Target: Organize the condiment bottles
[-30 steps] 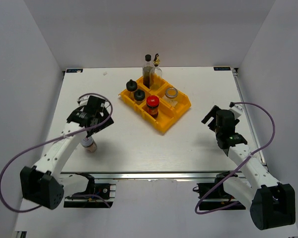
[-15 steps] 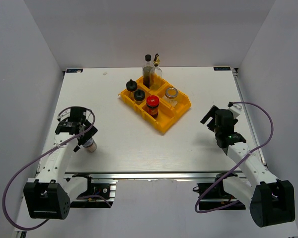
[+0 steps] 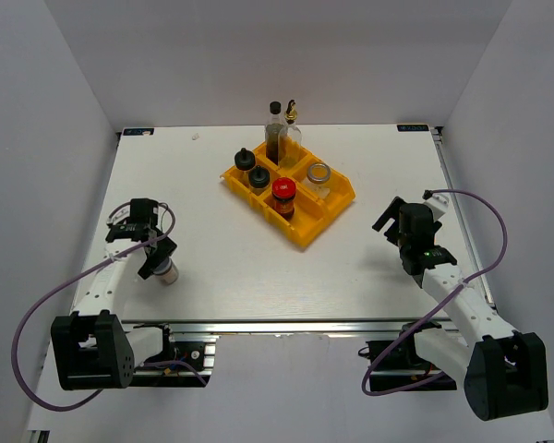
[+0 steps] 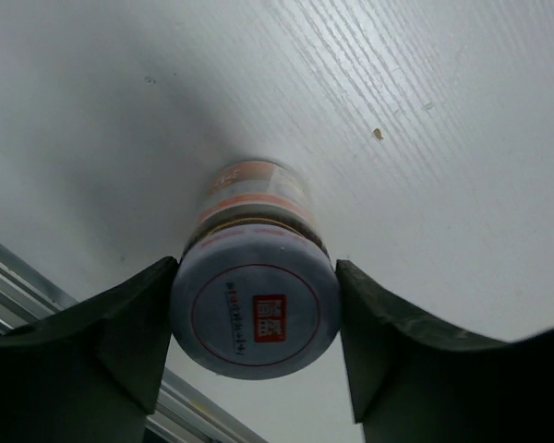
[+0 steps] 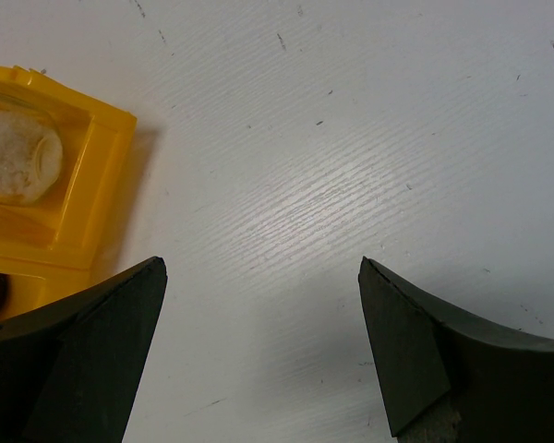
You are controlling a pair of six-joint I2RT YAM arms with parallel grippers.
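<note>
A short jar (image 3: pixel 168 271) with a white lid (image 4: pixel 256 309) and an orange label stands on the white table near the front left edge. My left gripper (image 3: pixel 157 262) (image 4: pixel 256 268) is shut on it, both fingers pressing the lid's sides. The other condiment bottles are at the yellow tray (image 3: pixel 305 238): a tall dark bottle (image 3: pixel 274 134), a gold-spouted clear bottle (image 3: pixel 293 125), two black-capped jars (image 3: pixel 246 159), a red-lidded jar (image 3: pixel 283 192) and a clear jar (image 3: pixel 319 173). My right gripper (image 3: pixel 392 221) (image 5: pixel 261 268) hangs open over bare table, right of the tray (image 5: pixel 83 185).
The table's metal front rail (image 4: pixel 18 286) runs close in front of the held jar. White walls enclose the table on the left, the back and the right. The tray sits diagonally at mid-back of the table.
My left arm swung back toward the front left, came down over the jar, and its fingers closed onto the lid. The right arm has stayed in place.
</note>
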